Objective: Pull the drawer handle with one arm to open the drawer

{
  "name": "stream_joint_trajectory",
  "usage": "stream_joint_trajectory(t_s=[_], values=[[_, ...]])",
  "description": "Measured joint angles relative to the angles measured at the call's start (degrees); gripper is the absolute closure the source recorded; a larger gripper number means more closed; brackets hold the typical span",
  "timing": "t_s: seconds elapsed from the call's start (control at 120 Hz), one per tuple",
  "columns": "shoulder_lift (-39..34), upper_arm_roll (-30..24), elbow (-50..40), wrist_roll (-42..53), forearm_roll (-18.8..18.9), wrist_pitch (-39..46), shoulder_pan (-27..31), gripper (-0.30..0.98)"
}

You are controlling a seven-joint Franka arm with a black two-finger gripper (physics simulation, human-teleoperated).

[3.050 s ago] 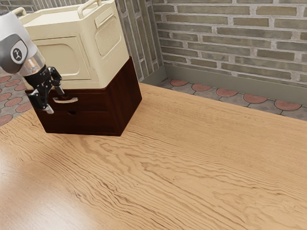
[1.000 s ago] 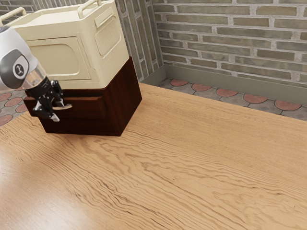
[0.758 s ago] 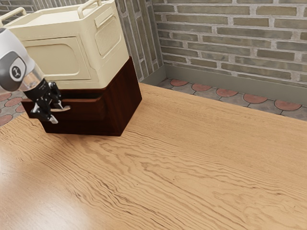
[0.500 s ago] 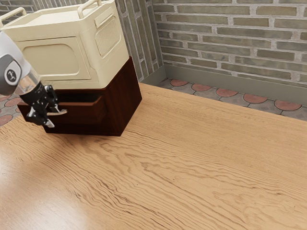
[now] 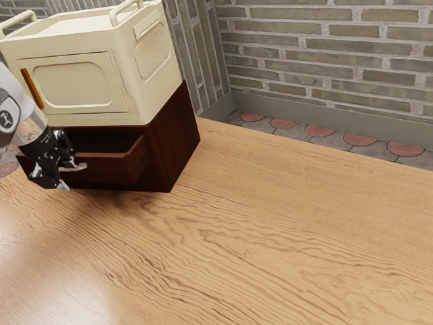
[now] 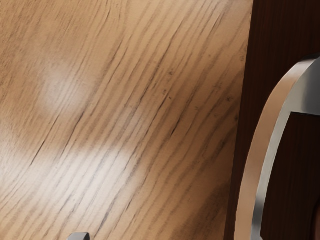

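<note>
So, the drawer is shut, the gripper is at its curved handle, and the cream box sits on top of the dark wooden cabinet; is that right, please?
Not quite: the drawer is partly open, as the exterior view shows, with its hollow visible behind the front. The gripper is at its curved handle, and the cream box sits on top of the dark wooden cabinet.

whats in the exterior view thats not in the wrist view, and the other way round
Exterior view: the cream plastic box with a narrow orange-yellow strip, the dark brown wooden cabinet under it, the pulled-out drawer's dark inside, the grey-green brick wall, the red and grey floor tiles and the black two-finger gripper at the handle.

Wrist view: a small grey tip at the lower edge, perhaps a fingertip.

Both: the curved silver metal handle, the dark brown drawer front and the light wooden table.
</note>
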Motion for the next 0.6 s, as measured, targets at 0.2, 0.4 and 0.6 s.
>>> stream_joint_trajectory(t_s=[0.2, 0.4, 0.6], values=[[-2.4, -0.2, -2.6, -0.3, -0.4, 0.8, 0.6, 0.36], [-4.6, -0.3, -5.1, -0.7, -0.5, 1.1, 0.8, 0.36], [-6.5, -0.3, -7.5, -1.2, -0.6, 1.6, 1.0, 0.36]])
